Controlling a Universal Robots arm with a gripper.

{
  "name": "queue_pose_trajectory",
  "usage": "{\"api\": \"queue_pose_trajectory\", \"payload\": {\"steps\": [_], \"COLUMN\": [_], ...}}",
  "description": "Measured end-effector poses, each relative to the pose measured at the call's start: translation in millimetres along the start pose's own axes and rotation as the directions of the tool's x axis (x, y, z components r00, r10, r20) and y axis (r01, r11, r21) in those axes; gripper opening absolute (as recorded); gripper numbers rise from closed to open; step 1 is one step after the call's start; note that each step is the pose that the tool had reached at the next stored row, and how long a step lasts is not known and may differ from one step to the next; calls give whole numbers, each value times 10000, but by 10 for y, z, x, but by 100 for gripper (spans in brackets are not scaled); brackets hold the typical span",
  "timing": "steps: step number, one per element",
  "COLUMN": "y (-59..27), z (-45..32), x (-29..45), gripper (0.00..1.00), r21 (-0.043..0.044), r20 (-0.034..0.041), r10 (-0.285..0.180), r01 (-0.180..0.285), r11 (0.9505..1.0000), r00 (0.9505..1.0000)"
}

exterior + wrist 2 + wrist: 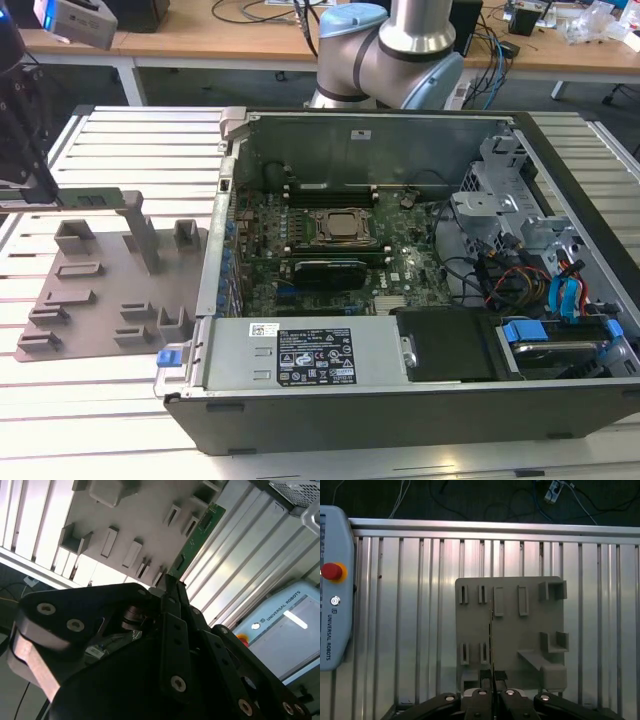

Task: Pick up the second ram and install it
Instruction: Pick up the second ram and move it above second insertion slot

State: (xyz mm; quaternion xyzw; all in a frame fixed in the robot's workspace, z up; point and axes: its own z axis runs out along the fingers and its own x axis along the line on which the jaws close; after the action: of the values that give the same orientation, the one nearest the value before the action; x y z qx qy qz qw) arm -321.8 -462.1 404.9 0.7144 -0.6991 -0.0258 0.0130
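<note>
Grey slatted aluminium forms the surface [90, 400], which carries one flat grey plastic fixture plate [100, 290] with several raised slotted blocks and one open black computer case [400, 412]. Inside the case sits one square metal-framed processor socket [340, 228], near the middle of the exterior view. One pale-blue and silver robot arm [400, 50] rises behind the case at the top centre. One light-blue control pendant [335, 610] with a single red button [331, 571] lies at the left edge of the first wrist view.

At the far left of the exterior view, the black hand [35, 195] hangs over the plate. Its fingers [172, 625] are closed on the middle part of the single long, thin green ram stick [92, 198].

The ram stick lies level above the plate's far blocks, one end towards the case. In the second wrist view it [197, 537] runs diagonally to the upper right, with small dark chips along its flat face. In the first wrist view it [491, 635] appears edge-on as a thin dark line over the plate, just above the hand [492, 678].
</note>
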Motion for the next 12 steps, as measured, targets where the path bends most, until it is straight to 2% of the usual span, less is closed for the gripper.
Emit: {"api": "queue_pose_trajectory", "payload": {"steps": [6,12], "y": [-43,-256], "z": [-3,-15], "x": [1,5], "gripper": [13,13], "r21": [0,-1], "r20": [-1,-3], "r10": [-2,0], "r01": [2,0], "r11": [10000,10000], "r00": [10000,10000]}}
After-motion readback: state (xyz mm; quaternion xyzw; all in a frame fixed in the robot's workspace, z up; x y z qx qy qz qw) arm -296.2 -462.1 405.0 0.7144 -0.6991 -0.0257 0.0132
